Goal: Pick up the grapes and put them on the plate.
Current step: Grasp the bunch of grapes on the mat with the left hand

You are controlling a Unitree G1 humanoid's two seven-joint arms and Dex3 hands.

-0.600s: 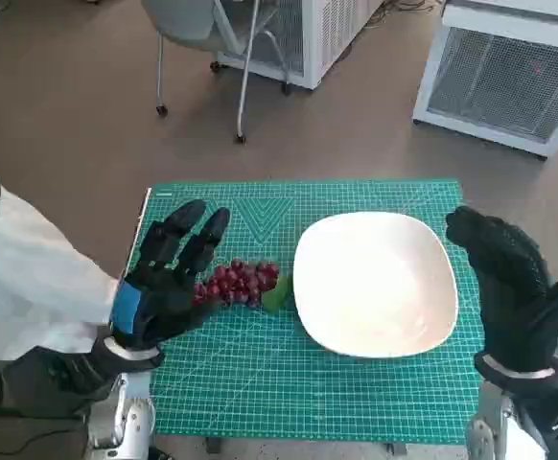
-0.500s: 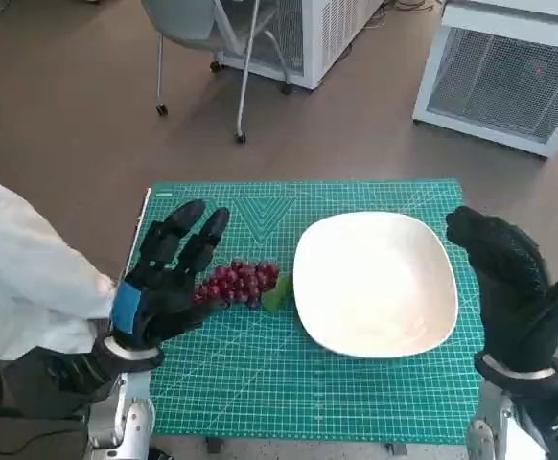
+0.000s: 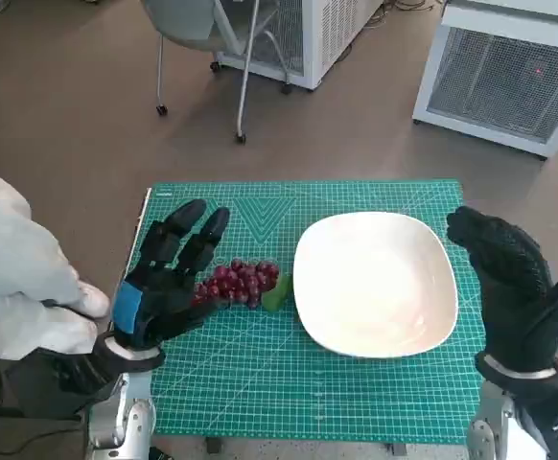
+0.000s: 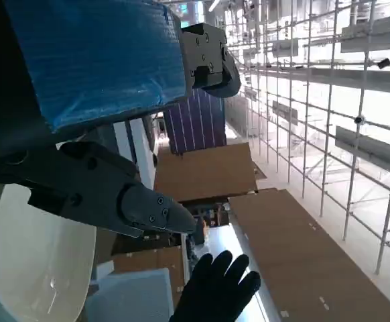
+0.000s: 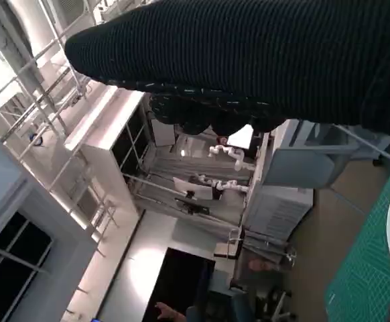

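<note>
While both hands hover over the surface, nothing is held yet. Seen from the head camera, a small surface covered by a green gridded cutting mat point(image 3: 260, 383) fills the lower middle of the scene. On the mat, left of centre, lies a bunch of dark red grapes with a small green leaf point(image 3: 239, 282). Just to its right, with only a narrow gap, sits a white, rounded-square shallow plate point(image 3: 375, 284), which has nothing on it.

The robot's left hand, black with blue tape over its back point(image 3: 164, 278), is on the left of the mat, just beside the near left end of the grapes. Its fingers are spread apart and point toward the far side; it grips nothing. It does not touch the grapes.

The robot's right hand, in a black knitted glove point(image 3: 514, 287), is raised at the right edge of the mat, just right of the plate, fingers held close together, holding nothing.

At the far left, a person's white trouser legs show beside the surface. Beyond the mat is brown floor, with a grey wheeled chair point(image 3: 212, 48) and white slatted cabinets point(image 3: 509, 67) at the far side.
</note>
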